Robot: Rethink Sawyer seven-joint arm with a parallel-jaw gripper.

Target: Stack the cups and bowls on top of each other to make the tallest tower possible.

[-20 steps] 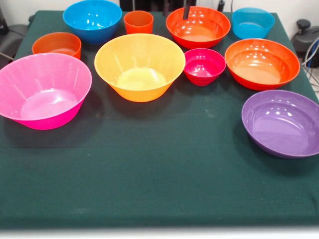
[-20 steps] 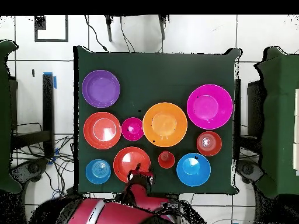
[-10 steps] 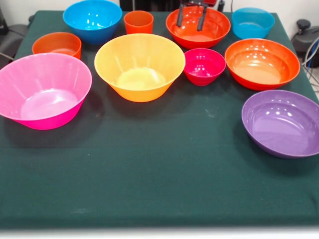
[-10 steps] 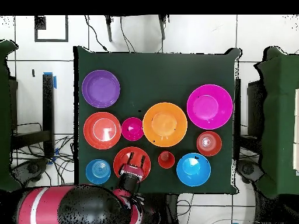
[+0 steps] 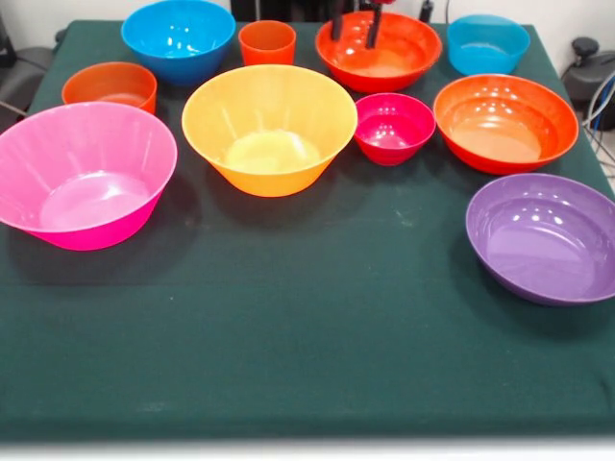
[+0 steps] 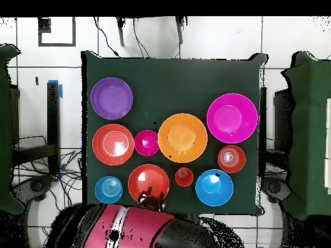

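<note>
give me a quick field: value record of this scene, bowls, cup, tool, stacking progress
surface: green-covered table
large bowls: pink, yellow-orange, purple
orange-red bowls: two
blue bowls: two
small bowls: magenta, squat orange
cup: orange-red tumbler, upright
tool: open, fingers apart over the far orange-red bowl
stacking: none yet, every vessel stands alone

Nothing here carries writing I can read, not the bowls, nor the cloth, nor the arm.
</note>
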